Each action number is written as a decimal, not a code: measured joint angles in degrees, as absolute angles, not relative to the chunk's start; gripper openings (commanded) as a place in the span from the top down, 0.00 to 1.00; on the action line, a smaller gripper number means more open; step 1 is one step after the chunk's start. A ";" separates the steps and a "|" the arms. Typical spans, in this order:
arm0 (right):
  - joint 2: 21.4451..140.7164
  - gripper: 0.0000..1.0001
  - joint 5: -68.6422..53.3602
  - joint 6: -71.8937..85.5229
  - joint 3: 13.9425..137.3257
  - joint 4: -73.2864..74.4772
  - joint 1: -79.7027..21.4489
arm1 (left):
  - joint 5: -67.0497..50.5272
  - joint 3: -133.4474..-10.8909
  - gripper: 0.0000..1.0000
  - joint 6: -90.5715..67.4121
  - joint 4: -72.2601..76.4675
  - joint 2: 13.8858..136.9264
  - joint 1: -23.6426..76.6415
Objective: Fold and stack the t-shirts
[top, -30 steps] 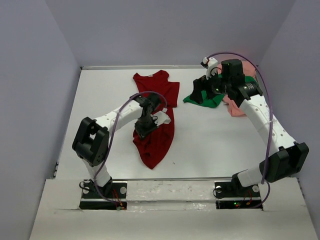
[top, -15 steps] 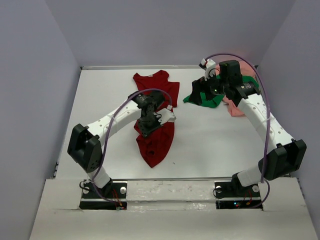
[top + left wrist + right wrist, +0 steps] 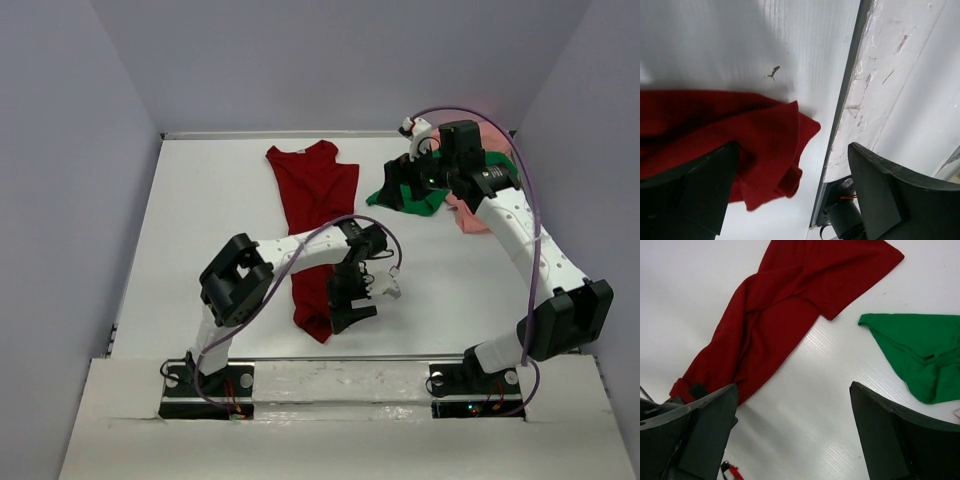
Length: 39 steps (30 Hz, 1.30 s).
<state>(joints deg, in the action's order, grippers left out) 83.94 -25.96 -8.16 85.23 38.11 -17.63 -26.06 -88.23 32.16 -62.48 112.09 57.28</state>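
Left end effector released over dark red t-shirt; right end effector spread, seemingly above green t-shirt; pink t-shirt behind.

fixed camera looks down from the near edge over the whole table; left wrist view hugs the red shirt, right wrist view sees it from higher up.

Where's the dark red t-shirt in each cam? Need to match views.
Top external: dark red t-shirt left of centre, stretched far to near.
Left wrist: lower left, its bunched end.
Right wrist: top centre down to left, diagonal.
Shared landmark: white table under it.
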 measured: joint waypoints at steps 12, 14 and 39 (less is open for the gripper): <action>84.62 0.03 -32.25 -6.11 83.24 34.28 -17.50 | -24.99 -90.48 0.01 27.42 -57.69 108.42 47.11; 85.25 0.04 -34.06 -5.41 81.76 32.64 -16.82 | -22.28 -90.48 0.01 24.84 -55.27 102.96 42.85; 107.39 0.04 -56.18 -6.85 80.86 45.78 -32.08 | -33.06 -76.31 0.07 33.58 -56.58 102.83 24.25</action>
